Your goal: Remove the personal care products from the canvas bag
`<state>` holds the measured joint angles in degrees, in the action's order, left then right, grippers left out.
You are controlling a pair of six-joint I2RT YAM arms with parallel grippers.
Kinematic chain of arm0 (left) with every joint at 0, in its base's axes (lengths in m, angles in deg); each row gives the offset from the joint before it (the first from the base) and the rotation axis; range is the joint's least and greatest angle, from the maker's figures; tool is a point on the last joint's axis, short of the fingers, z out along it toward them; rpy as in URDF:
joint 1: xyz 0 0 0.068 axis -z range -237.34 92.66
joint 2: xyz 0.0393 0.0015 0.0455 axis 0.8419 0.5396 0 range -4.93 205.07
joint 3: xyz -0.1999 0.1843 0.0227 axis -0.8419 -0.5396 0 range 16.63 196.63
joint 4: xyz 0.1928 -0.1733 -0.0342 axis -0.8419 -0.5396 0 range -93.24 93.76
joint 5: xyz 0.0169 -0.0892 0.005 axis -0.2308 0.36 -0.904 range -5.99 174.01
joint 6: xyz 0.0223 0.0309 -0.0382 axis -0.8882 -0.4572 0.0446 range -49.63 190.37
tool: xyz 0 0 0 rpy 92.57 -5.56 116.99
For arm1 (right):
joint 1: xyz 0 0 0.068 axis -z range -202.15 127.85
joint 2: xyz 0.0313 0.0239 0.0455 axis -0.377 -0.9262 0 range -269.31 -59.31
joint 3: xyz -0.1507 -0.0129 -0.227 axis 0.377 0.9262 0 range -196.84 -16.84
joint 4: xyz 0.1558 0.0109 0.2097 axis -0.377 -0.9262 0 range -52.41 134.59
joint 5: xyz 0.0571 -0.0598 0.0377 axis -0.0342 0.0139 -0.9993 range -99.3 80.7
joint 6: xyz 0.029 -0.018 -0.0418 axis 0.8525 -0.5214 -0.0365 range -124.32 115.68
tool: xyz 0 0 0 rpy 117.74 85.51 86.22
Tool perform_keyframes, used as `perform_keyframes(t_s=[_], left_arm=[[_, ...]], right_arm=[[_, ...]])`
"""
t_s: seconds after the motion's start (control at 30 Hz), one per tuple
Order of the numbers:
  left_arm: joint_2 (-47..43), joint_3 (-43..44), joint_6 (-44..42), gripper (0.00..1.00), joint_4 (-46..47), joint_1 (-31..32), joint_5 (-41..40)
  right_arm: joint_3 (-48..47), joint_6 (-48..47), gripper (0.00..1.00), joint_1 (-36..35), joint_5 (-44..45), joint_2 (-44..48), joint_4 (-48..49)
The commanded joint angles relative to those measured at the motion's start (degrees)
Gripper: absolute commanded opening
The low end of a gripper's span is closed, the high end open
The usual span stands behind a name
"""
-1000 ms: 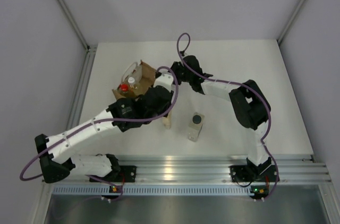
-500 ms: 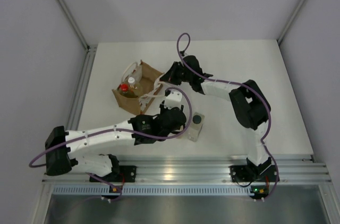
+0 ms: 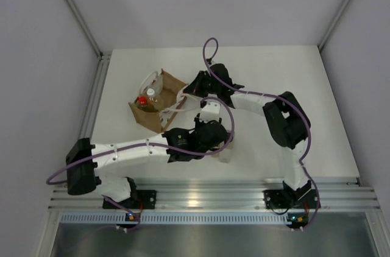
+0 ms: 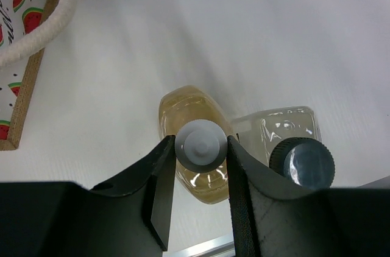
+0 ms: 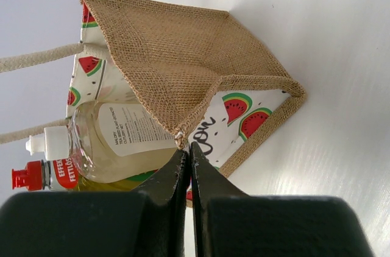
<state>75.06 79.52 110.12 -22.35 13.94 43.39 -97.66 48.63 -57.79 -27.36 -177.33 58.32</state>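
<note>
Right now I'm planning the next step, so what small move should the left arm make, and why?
Probably ease down and open the left fingers: they clamp the white-capped amber plastic bottle beside the clear squarish dark-capped bottle over the white table.

The table [image 3: 286, 68] is white and flat. Plain grey walls [image 3: 207, 1] stand around it on three sides. Thin metal posts [image 3: 73, 8] run up the back corners. A shiny metal rail [image 3: 213, 191] lies along the near edge.

Amber bottle [image 4: 198, 145] seemingly reached clear bottle [image 4: 277, 129]
</note>
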Motion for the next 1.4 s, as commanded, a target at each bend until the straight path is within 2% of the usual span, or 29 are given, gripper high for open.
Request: perform_keyframes(t_s=[0.0,0.1,0.2,0.23,0.33,0.43,0.53,0.63,0.73,0.77,0.87,0.97,1.17,1.23,1.37], left_arm=[[2.1,5.6,1.3,0.15,-1.8,0.4,-2.5],[2.9,6.9,1.1,0.44,-4.1,0.4,-3.4],[1.8,7.0,0.7,0.49,-4.7,0.4,-4.3],[1.2,7.3,0.4,0.58,-5.5,0.4,-5.5],[0.5,9.7,-0.6,0.75,-9.5,0.1,-9.4],[-0.4,11.9,-2.1,0.86,-12.1,-1.1,-11.5],[-2.5,12.5,-3.5,0.92,-13.1,-4.7,-11.0],[-5.1,12.5,-5.4,0.94,-13.4,-9.7,-10.4],[-6.6,12.9,-7.2,0.94,-13.4,-18.0,-6.9],[-6.4,13.6,-7.7,0.94,-13.4,-22.7,-5.7],[-3.8,16.4,-8.6,0.93,-13.3,-30.7,-1.2],[0.2,18.8,-7.5,0.91,-13.5,-35.4,1.2],[6.5,22.7,-2.7,0.88,-14.7,-37.6,-4.4],[8.0,22.7,-2.3,0.79,-14.8,-38.3,-4.0],[8.7,21.1,-1.4,0.75,-15.5,-39.6,-6.0]], right_arm=[[-2.2,-1.3,0.01,-0.5,2.2,-1.0,-3.6],[-2.2,-1.4,0.01,-0.6,2.2,-1.0,-3.5],[-2.6,-1.4,0.01,-0.5,1.9,-1.3,-3.5],[-2.8,-1.4,0.01,-0.5,1.9,-1.4,-3.5],[-2.9,-1.4,0.01,-0.6,1.9,-1.4,-3.5],[-3.1,-1.3,0.01,-0.6,2.0,-1.7,-3.5],[-3.1,-1.3,0.01,-0.3,2.0,-1.7,-3.6],[-2.9,-1.2,0.01,-0.1,1.8,-1.4,-3.6],[-2.8,-1.3,0.01,-0.1,1.8,-1.3,-3.6],[-2.8,-1.2,0.01,-0.1,1.8,-1.3,-3.5],[-3.0,-1.0,0.01,-0.1,1.7,-1.3,-3.5],[-3.4,-0.9,0.01,-0.2,1.5,-1.4,-3.5],[-3.6,-1.2,0.01,-0.3,1.2,-1.4,-3.5],[-3.3,-1.3,0.01,-0.3,1.2,-1.3,-3.5],[-2.9,-1.4,0.01,-0.3,0.9,-1.2,-3.5]])
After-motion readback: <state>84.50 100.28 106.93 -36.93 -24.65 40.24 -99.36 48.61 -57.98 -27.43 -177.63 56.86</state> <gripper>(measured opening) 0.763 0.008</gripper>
